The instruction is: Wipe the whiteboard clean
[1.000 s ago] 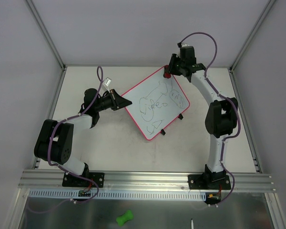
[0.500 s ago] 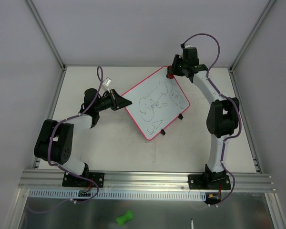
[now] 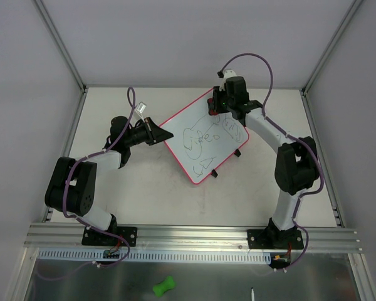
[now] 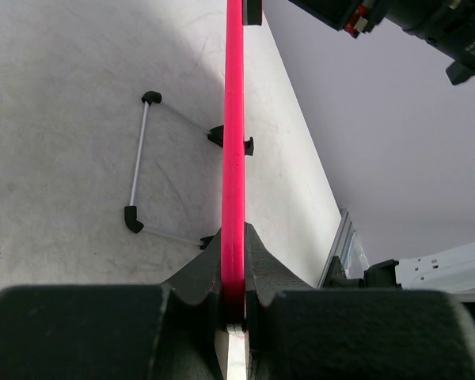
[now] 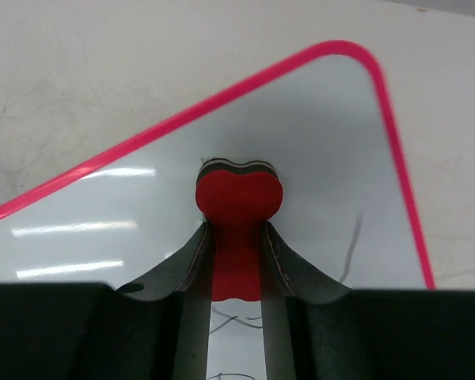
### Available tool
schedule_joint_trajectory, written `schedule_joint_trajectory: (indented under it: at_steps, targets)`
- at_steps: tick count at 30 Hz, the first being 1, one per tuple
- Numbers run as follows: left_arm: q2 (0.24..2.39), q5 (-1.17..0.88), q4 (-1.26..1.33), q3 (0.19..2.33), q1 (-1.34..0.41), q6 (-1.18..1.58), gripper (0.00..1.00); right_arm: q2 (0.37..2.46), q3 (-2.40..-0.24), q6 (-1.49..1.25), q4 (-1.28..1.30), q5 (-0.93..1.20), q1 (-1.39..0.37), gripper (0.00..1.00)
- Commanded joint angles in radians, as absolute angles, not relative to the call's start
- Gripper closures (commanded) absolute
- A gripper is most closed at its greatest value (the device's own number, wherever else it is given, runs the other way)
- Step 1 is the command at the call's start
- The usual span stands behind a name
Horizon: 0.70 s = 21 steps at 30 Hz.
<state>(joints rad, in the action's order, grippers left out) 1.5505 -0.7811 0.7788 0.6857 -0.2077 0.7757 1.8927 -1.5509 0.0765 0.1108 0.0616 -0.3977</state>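
**A:** Right wrist view: our right fingers (image 5: 191, 265) were clenched on the eraser (image 5: 239, 198). The right gripper (image 5: 237, 237) held it nose-down at the board (image 5: 317, 150), just inside the far corner of the pink frame (image 5: 396, 150). We could not tell whether it was touching.

**B:** And the left?

**A:** The left gripper (image 4: 234, 305) was pinched on the board's left edge. The wire stand (image 4: 138, 166) showed beside it on the table (image 4: 55, 87).

**B:** What had changed in the last second?

**A:** From above, we saw the right arm (image 3: 269, 132) swing the eraser in. It had sat over the corner of the frame, and it ended up over the white surface. The left had not moved, and the board lay as before, mid-table and skewed between the arms.

**B:** Had anything been wiped?

**A:** Not that we could see. The scribbles (image 3: 199, 139) looked whole. We judged that the erasing was only beginning, with the eraser brought to the board and all the strokes still to make.
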Motion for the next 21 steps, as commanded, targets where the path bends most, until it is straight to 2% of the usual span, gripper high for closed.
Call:
schedule_joint_trajectory:
  at_steps: [1,9,21]
  targets:
    - [1.545,-0.838,0.805,0.696,-0.216,0.661,1.0,1.896,-1.526,0.152,0.133,0.121,-0.521,1.0]
    - [1.543,-0.839,0.801,0.695,-0.216,0.658,1.0,1.899,-1.532,0.198,0.147,0.072,-0.575,1.0]
    - [1.537,-0.835,0.799,0.695,-0.216,0.657,1.0,1.882,-1.413,-0.116,0.15,0.08,-0.339,1.0]
